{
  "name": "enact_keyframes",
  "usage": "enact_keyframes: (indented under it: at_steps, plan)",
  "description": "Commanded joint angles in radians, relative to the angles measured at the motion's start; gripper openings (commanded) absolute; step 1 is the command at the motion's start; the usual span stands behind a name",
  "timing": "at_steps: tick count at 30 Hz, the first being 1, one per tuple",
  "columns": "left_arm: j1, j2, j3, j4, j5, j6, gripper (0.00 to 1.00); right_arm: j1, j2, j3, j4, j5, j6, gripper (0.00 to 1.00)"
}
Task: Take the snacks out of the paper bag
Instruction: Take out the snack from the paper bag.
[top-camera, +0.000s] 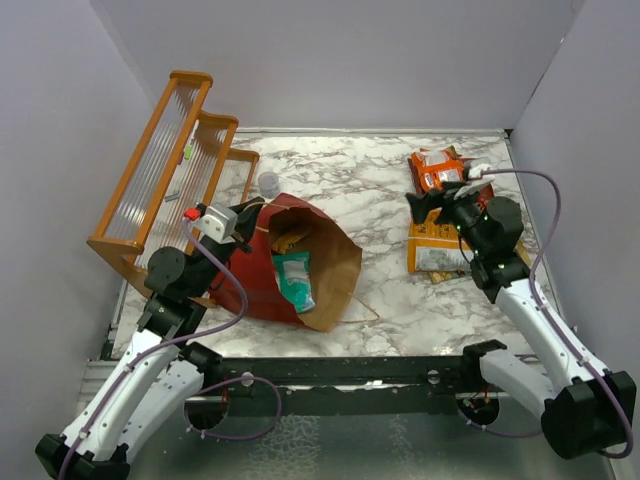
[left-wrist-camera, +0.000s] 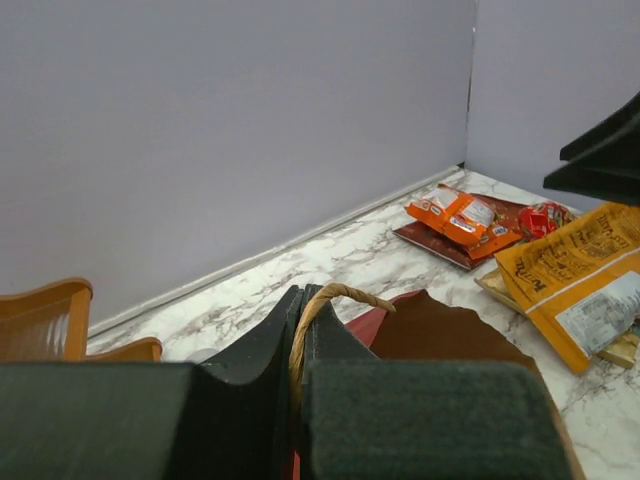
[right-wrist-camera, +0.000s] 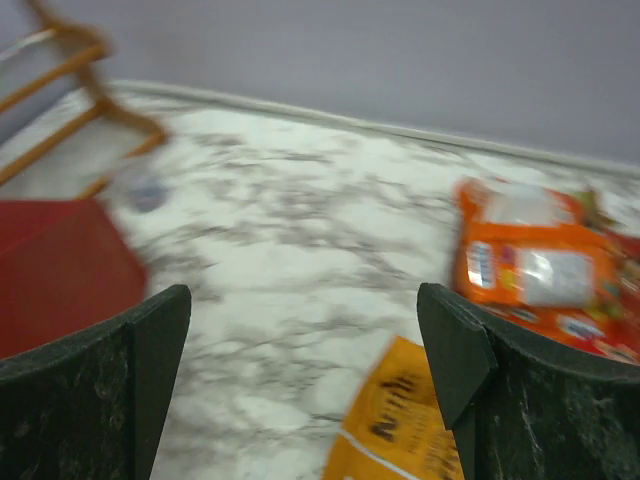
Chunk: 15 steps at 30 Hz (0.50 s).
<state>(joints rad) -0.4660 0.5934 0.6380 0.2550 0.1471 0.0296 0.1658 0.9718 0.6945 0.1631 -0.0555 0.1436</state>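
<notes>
Marble surface (top-camera: 370, 190), left half: teal packet (top-camera: 294, 280) lies lengthwise in the mouth of the paper bag (top-camera: 335, 260), facing the empty, wide-open right hand (top-camera: 430, 205); left hand (left-wrist-camera: 302, 305), nearer, is clamped on its twine handle (left-wrist-camera: 340, 291).

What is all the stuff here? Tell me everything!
paper bag: one, dark red, brown inside, on its side, left
teal packet: one, teal, inside the bag's mouth
Doritos bag: one, dark red, far right
orange packets: two, orange, lying on Doritos bag
small red packet: one, red, beside those
chip bag: one, orange-yellow, right side
wooden rack: one, orange, far left
table: one, white marble, underneath
left gripper: one, black, shut on paper bag's handle
right gripper: one, black, open, near chip bag
</notes>
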Motion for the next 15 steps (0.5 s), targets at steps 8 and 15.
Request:
enact_keyframes:
  at_steps: [8,15]
  plan:
    - [0.003,-0.052,-0.065,0.056,-0.032,0.038,0.0,0.337,-0.141,-0.107,0.128,-0.779,-0.358,0.92]
    - [0.003,-0.101,-0.097,0.076,-0.099,0.043,0.0,0.555,-0.066,-0.065,-0.035,-0.824,-0.774,0.72]
